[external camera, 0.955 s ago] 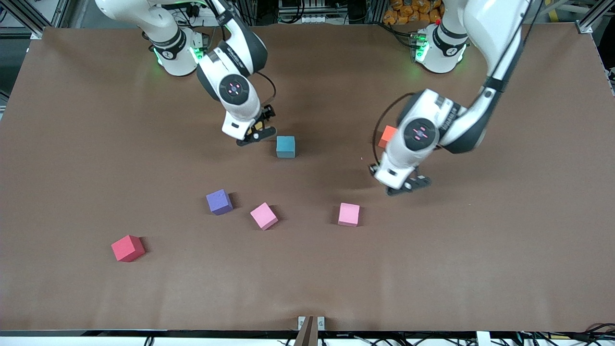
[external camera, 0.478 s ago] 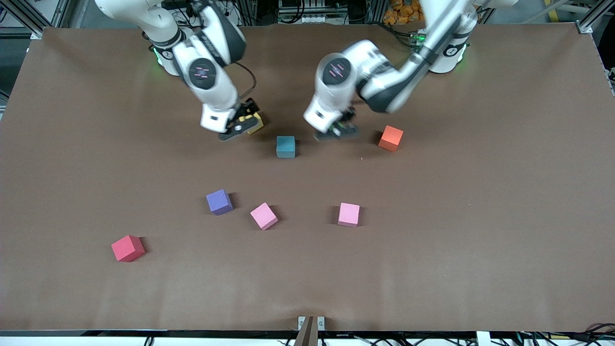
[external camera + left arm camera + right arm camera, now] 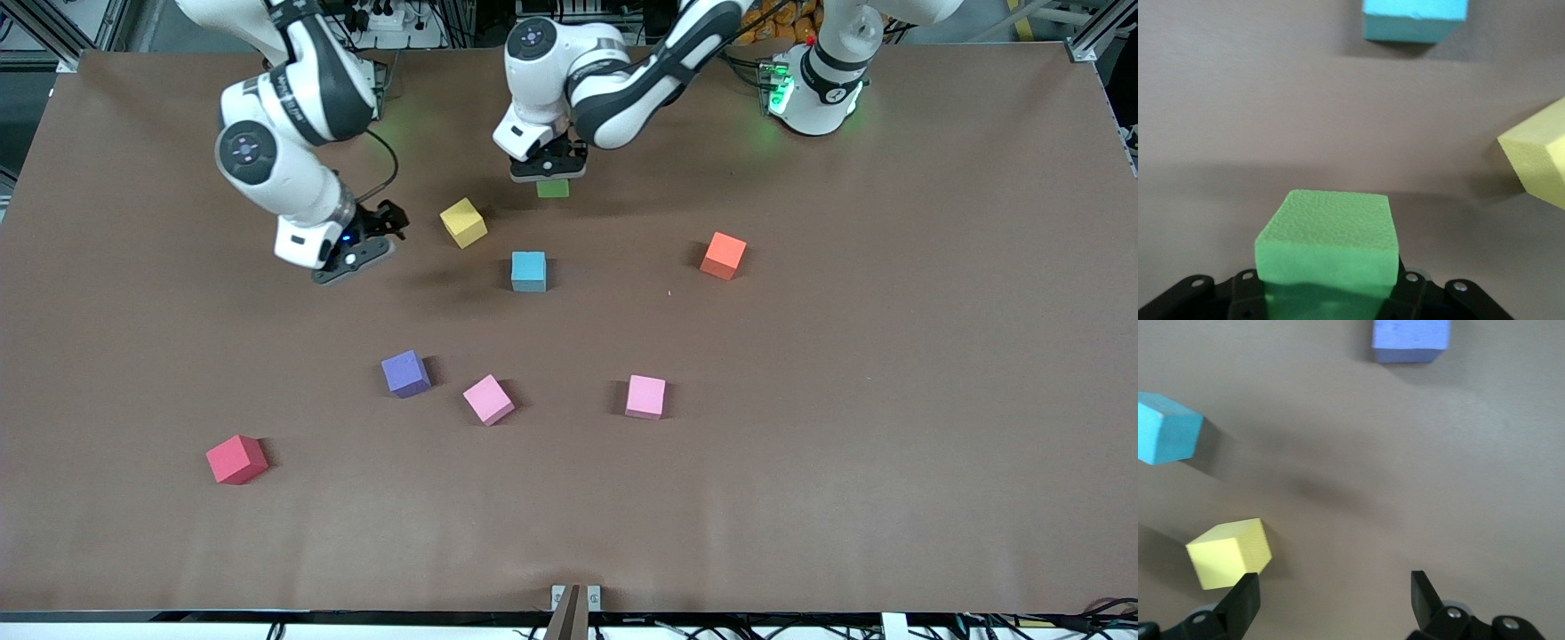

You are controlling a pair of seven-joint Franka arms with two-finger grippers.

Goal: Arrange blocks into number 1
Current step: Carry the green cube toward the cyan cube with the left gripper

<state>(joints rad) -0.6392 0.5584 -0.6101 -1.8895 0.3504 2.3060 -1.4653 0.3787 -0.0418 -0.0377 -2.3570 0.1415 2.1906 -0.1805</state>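
**Setting the green block at the head of the column**

The worktop [image 3: 889,400] carries scattered foam cubes. My left gripper [image 3: 548,169] holds the green block [image 3: 552,188] between its fingers, near the arms' bases and farther from the front camera than the light blue block [image 3: 528,270]. I judge I should square it with the blue one before lowering and releasing. The right gripper [image 3: 364,244], fingers wide and empty, hangs beside the yellow block [image 3: 463,222]. The purple block [image 3: 405,372] and two pink blocks [image 3: 488,399] [image 3: 645,396] wait nearer the camera.
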